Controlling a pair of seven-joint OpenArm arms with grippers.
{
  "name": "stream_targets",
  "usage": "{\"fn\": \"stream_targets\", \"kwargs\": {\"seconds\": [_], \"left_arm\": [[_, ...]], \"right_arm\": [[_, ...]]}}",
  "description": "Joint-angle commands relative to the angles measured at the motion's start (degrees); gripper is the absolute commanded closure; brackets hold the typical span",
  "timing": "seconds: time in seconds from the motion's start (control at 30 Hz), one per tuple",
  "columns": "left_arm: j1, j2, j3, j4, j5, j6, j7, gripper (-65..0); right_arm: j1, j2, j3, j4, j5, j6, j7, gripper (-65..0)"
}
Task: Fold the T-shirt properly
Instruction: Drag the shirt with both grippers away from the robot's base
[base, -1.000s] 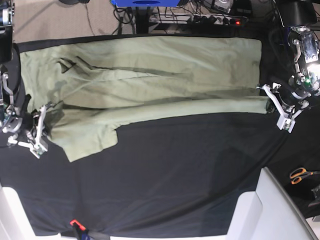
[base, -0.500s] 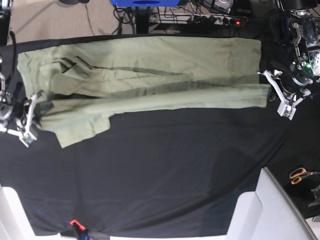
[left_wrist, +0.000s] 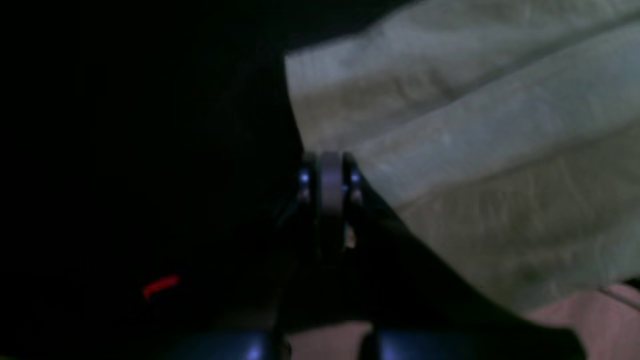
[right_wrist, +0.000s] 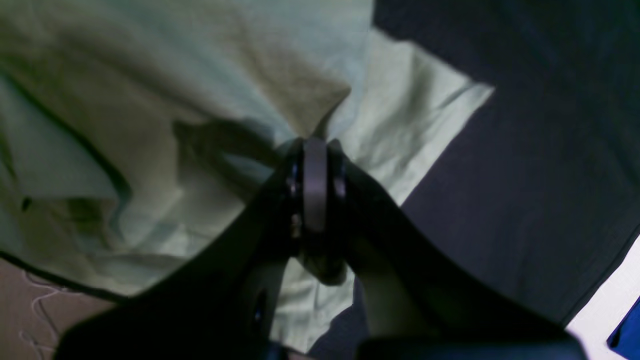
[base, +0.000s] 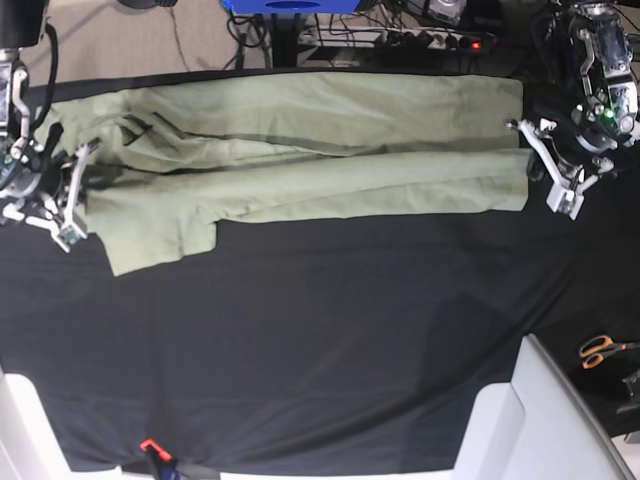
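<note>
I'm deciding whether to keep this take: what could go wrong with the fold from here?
1. The sleeve sticks out past the folded edge beside the right pincer; it may end up skewed.
2. Both pincers are shut on the T-shirt, the left pincer only at the hem corner; that thin hold could slip.
3. Creases run along the shirt's length and may set into the fold.

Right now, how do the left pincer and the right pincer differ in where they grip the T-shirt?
The left pincer pinches the straight hem end of the T-shirt, on the base view's right; the right pincer pinches the collar end, beside the sleeve lying flat on the black cloth. The fabric near the left pincer looks smooth, near the right one rumpled. Both are shut on the shirt.
</note>
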Motion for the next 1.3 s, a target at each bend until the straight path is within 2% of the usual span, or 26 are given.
{"fn": "stream_targets", "kwargs": {"seconds": [0.0,0.2,0.4,0.63,0.73,0.77,0.83,0.93,1.03,1.17,1.27], "left_arm": [[-0.3,-1.2,-0.4,0.9,0.0,0.2,-0.6,0.0],[-0.3,-1.0,-0.3,0.4,0.0,0.2,-0.7,0.0],[-0.9,-1.1,4.0,-2.3,0.6,0.4,-0.8,0.0],[-2.0,-0.9,4.2,-5.0,0.7,0.5,-2.7,0.0],[-2.1,-1.2,4.1,-6.1,0.7,0.5,-2.8,0.0],[-2.1,-1.2,4.1,-6.0,0.7,0.5,-2.8,0.0],[-2.1,-1.2,4.1,-6.0,0.7,0.5,-2.8,0.0],[-2.1,-0.9,4.1,-5.6,0.7,0.5,-2.8,0.0],[-2.2,-0.8,4.1,-5.6,0.7,0.5,-2.8,0.0],[-3.1,-0.8,4.1,-5.7,0.7,0.5,-2.8,0.0],[-3.2,-0.8,4.1,-5.7,0.7,0.5,-2.8,0.0]], "right_arm": [[0.3,0.6,0.5,1.5,0.3,-0.1,0.6,-0.5],[-0.6,1.0,0.6,1.5,0.2,-0.1,-1.5,-0.5],[-1.6,0.8,0.6,1.4,0.2,-0.1,-1.8,-0.5],[-1.6,0.7,0.7,0.9,0.2,-0.1,-1.5,-0.8],[-1.3,0.5,3.4,0.9,0.2,-0.1,-1.5,-1.2],[-0.7,0.0,4.5,0.9,0.2,-0.1,-1.7,-3.0],[-0.4,-0.9,6.9,1.3,0.2,-0.1,-2.3,-10.5],[-0.3,-1.0,8.6,2.6,0.2,-0.1,-5.9,-28.8],[-0.6,-2.0,8.9,7.1,0.3,-0.1,-6.5,-44.9],[-0.2,-4.2,11.9,13.6,0.2,-0.1,-6.6,-44.3],[4.3,-4.0,8.5,13.2,0.2,-0.1,-6.6,-44.1]]}}
